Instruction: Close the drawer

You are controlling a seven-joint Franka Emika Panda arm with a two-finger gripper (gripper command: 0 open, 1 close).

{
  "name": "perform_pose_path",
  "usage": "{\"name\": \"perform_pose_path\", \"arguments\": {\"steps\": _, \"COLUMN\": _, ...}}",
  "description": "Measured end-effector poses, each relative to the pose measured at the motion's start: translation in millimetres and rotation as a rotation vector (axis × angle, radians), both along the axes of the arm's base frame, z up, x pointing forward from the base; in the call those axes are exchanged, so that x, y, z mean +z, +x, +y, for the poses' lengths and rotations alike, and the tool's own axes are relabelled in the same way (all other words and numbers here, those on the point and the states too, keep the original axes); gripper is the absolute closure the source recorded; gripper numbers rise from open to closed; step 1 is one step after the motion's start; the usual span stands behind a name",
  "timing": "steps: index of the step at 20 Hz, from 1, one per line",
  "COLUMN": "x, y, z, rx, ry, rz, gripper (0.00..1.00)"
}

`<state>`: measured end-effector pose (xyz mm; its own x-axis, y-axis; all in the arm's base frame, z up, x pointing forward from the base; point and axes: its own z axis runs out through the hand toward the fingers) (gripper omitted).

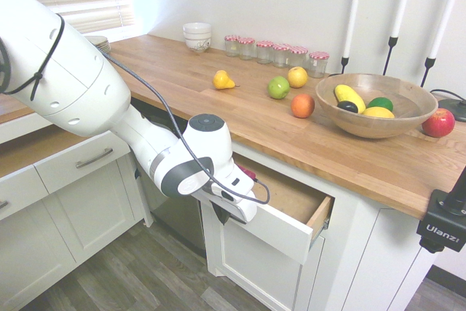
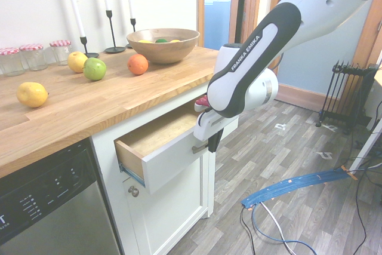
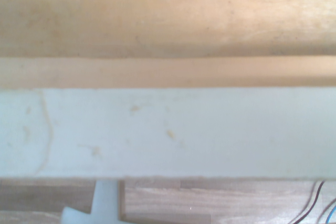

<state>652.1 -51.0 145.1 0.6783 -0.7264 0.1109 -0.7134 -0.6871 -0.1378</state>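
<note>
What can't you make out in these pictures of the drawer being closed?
- Gripper fingertips: first exterior view, dark and small below the hand; second exterior view, dark and small against the drawer front.
- Handle: mostly covered by the gripper.
- Drawer's back half: hidden under the countertop.
- Wrist view: blurred, only the drawer's edge.
</note>
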Motion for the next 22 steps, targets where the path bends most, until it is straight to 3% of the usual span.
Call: {"name": "perform_pose_path", "arguments": {"steps": 22, "x": -1.1, "y": 88.1, "z": 10.1, "rx": -0.036, "ry": -0.003, "rz": -0.069, "gripper": 1.0}}
